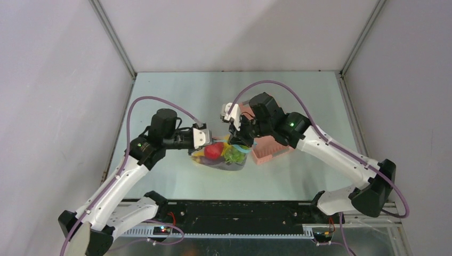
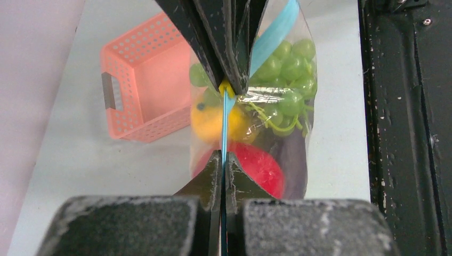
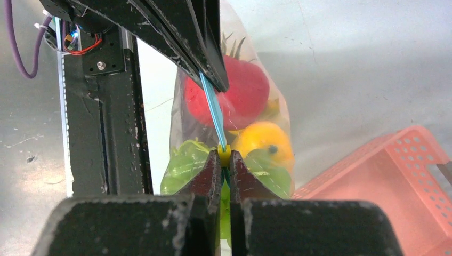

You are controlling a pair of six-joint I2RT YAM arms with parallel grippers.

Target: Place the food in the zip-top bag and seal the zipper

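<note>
The clear zip-top bag (image 1: 219, 160) stands on the table between my arms and holds the food: red round fruit (image 2: 261, 169), a yellow piece (image 2: 209, 121), green grapes (image 2: 288, 66) and a dark purple piece (image 2: 292, 154). My left gripper (image 2: 222, 158) is shut on the light blue zipper (image 2: 224, 125) at one end. My right gripper (image 3: 224, 156) is shut on the yellow slider (image 3: 224, 153) on the same zipper (image 3: 213, 109), further along. In the top view the left gripper (image 1: 209, 140) and right gripper (image 1: 241, 145) face each other over the bag mouth.
A pink plastic basket (image 1: 265, 149) stands just right of the bag, under the right wrist; it also shows in the left wrist view (image 2: 141, 90) and the right wrist view (image 3: 392, 181). The black base rail (image 1: 234, 213) runs along the near edge.
</note>
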